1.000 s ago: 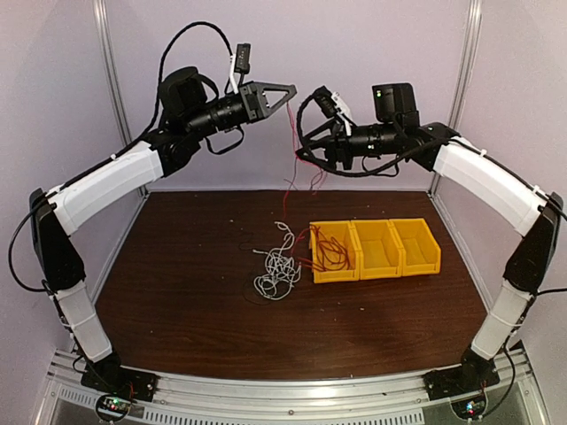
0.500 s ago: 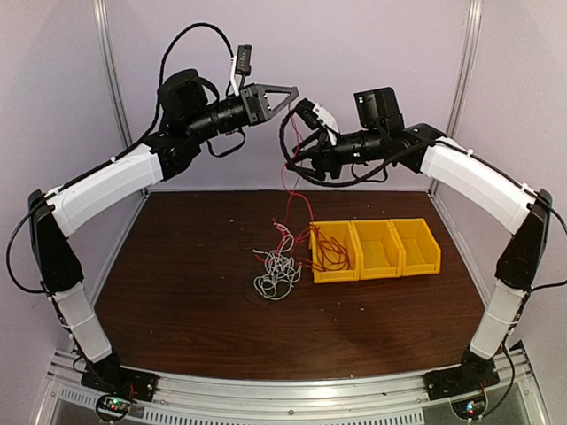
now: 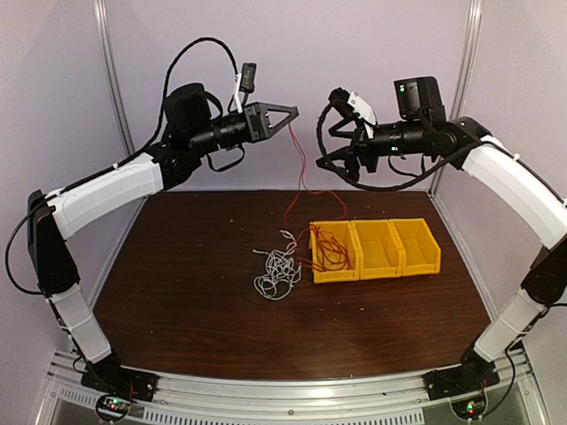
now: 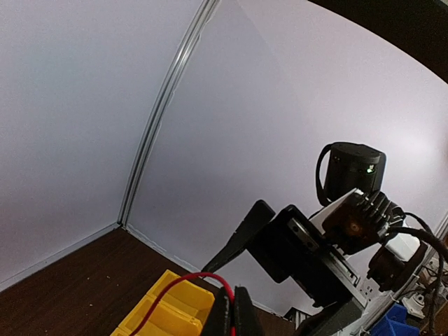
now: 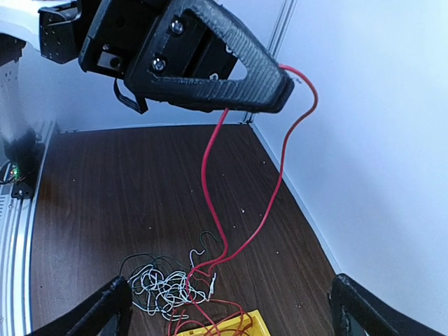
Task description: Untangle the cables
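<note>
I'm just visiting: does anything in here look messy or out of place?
Yes. The red cable is strung up in the air, pinched in the left gripper. Lower down it trails partly into the left yellow bin and partly into the white and black tangle beside that bin.

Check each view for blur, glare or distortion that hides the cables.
Top external: even light, sharp; white cable clear on the dark table. Left wrist: wide-angle lens bends the wall post, wall bright. Right wrist: red cable crisp against the wall, no glare.
</note>
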Controlling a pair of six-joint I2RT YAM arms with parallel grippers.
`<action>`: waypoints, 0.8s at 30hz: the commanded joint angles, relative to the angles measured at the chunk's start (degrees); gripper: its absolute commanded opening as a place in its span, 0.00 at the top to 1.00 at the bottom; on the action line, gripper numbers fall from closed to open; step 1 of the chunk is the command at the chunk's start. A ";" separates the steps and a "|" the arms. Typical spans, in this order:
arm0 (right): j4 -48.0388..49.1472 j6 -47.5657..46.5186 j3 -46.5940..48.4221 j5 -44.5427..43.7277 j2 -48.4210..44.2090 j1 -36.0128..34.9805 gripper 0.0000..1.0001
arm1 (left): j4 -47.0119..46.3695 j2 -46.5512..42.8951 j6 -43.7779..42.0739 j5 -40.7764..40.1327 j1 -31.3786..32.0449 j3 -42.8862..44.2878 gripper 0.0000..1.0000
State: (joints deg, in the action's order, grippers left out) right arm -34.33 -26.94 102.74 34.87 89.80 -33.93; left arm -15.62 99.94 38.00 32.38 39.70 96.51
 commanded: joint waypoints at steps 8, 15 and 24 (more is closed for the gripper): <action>9.43 7.26 4.14 5.85 11.99 -0.31 0.02 | -3.77 -3.92 -0.73 3.46 0.11 -1.42 1.00; 12.97 11.54 3.80 14.56 14.53 -0.35 0.71 | -5.71 -5.24 -0.07 5.36 0.11 -3.13 1.00; 11.98 10.91 3.72 15.59 9.75 -0.25 1.00 | -2.85 -7.30 -3.10 0.07 -0.21 -8.42 0.99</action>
State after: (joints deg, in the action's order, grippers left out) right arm -23.31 -16.29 104.77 47.70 103.90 -34.13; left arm -17.93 94.87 36.88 35.53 39.70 91.31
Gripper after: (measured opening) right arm 0.009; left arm 0.009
